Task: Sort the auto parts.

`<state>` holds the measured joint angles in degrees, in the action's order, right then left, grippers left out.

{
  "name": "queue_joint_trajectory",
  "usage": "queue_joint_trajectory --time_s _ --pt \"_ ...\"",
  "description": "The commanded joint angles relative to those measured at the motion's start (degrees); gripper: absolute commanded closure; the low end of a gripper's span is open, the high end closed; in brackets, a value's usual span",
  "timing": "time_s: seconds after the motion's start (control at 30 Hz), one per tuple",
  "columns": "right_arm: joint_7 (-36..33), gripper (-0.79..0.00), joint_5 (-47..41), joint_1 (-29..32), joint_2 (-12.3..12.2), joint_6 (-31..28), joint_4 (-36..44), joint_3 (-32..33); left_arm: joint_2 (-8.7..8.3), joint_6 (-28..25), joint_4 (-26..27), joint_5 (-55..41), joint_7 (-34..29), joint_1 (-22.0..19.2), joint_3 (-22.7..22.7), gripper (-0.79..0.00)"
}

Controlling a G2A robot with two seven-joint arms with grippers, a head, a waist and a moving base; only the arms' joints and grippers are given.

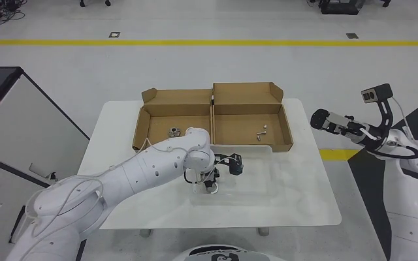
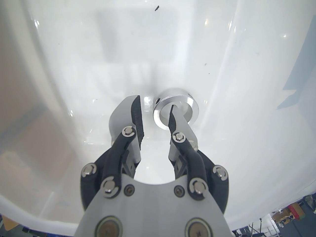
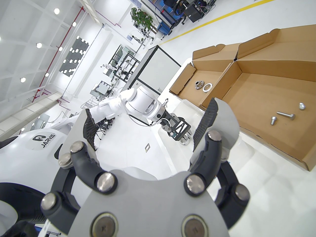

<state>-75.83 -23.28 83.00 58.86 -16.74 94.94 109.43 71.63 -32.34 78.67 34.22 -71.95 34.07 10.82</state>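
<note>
A silver metal ring (image 2: 161, 104) lies on the floor of a white translucent bin (image 1: 287, 171) at the table's middle. My left gripper (image 2: 154, 110) is down inside the bin and open. One finger (image 2: 172, 119) is in the ring's hole, the other finger (image 2: 137, 114) is outside it, and the ring's wall stands between them. From above, this gripper (image 1: 208, 184) sits at the bin's near left corner. My right gripper (image 3: 150, 122) is open and empty, held in the air off the table's right side (image 1: 324, 121).
Two open cardboard boxes stand side by side at the table's back. The left box (image 1: 157, 127) holds a flange (image 3: 198, 84) and a flat ring (image 3: 207, 86). The right box (image 1: 228, 130) holds a bolt (image 3: 285, 115) and two small parts.
</note>
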Motion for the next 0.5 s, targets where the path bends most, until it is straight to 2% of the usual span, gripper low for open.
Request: queue_joint_trajectory --time_s 0.0,0.23,0.33,0.37,0.4,0.43,0.47 --pt "0.0 -0.785 0.0 0.0 0.0 0.0 0.0 0.0 -0.07 0.1 0.0 0.1 -0.1 0.1 0.0 -0.283" --pt "0.0 -0.785 0.0 0.0 0.0 0.0 0.0 0.0 0.12 0.0 -0.6 0.4 0.0 0.5 -0.3 -0.286" --pt "0.0 -0.785 0.0 0.0 0.0 0.0 0.0 0.0 0.47 0.0 -0.8 0.7 0.0 0.6 -0.6 -0.262" --pt "0.0 -0.785 0.0 0.0 0.0 0.0 0.0 0.0 0.59 0.0 -1.0 0.7 0.0 0.6 -0.7 -0.182" --pt "0.0 -0.785 0.0 0.0 0.0 0.0 0.0 0.0 0.70 0.0 -1.1 0.7 0.0 0.5 -0.7 -0.062" --pt "0.0 -0.785 0.0 0.0 0.0 0.0 0.0 0.0 0.79 0.0 -1.2 0.7 0.0 0.5 -0.7 0.000" --pt "0.0 -0.785 0.0 0.0 0.0 0.0 0.0 0.0 0.88 -0.1 -1.3 0.8 0.1 0.5 -0.7 0.000"
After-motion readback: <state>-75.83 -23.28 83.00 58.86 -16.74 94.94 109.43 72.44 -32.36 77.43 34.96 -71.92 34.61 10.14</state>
